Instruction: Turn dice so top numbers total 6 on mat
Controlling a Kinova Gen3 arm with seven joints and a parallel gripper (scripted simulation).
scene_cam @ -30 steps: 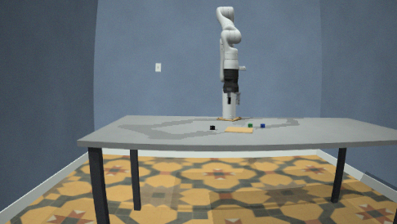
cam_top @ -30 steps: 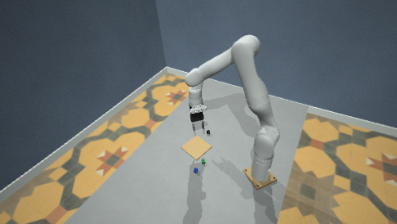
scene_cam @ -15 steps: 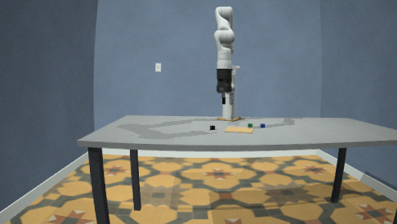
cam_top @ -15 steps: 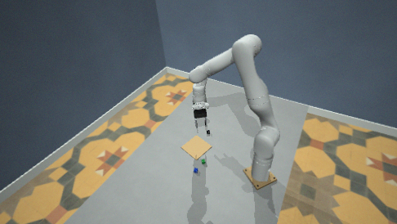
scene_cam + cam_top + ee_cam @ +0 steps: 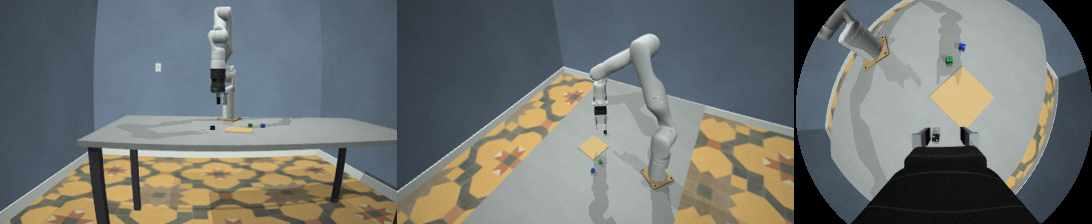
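A tan square mat (image 5: pixel 593 147) lies flat on the grey table, with no die on it. A black die (image 5: pixel 605 132) sits on the table just off the mat's far side. A green die (image 5: pixel 600 162) and a blue die (image 5: pixel 592 170) sit on the table off the mat's near side. My gripper (image 5: pixel 600 121) is open and empty, pointing down, high above the black die. In the wrist view the black die (image 5: pixel 935 136) shows between the open fingers, with the mat (image 5: pixel 962 98), green die (image 5: pixel 948 60) and blue die (image 5: pixel 962 46) beyond. Die faces are too small to read.
The arm's base plate (image 5: pixel 657 178) is bolted on the table to the right of the dice. The table edge runs along the patterned floor on the left. In the exterior view the mat (image 5: pixel 238 129) lies near the table's middle.
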